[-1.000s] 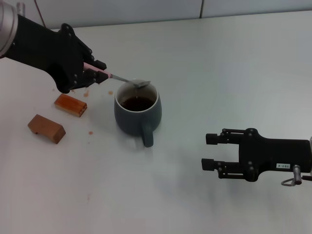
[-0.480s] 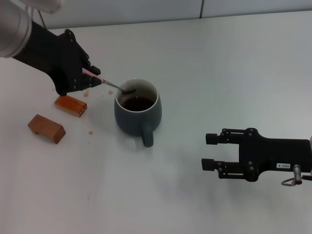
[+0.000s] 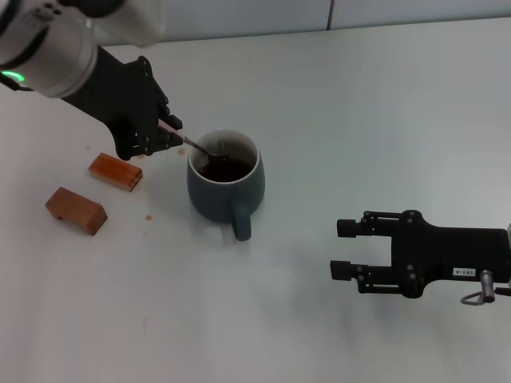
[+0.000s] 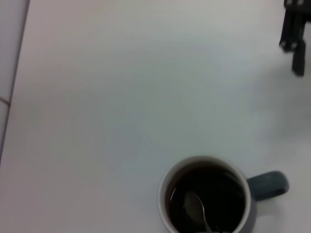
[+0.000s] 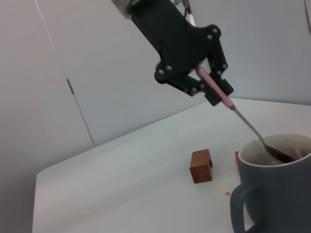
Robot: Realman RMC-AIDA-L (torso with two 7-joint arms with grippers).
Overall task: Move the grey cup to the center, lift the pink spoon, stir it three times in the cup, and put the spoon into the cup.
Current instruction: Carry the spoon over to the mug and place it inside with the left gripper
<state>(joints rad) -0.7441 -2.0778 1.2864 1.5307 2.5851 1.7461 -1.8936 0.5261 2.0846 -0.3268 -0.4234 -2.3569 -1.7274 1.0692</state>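
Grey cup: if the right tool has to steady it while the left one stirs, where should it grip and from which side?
Probably the thick handle on the grey cup, approached from the near, robot-facing side. The handle juts toward the robot there. The left tool holds the pink spoon over the far-left rim. The right tool is open, near-right of the cup.

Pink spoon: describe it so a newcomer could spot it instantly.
On the white table, find the grey cup of dark liquid. The left gripper holds the pink spoon slanting over its rim, bowl above the drink. It is slim, metal with a pink handle, unlike the two brown blocks nearby.
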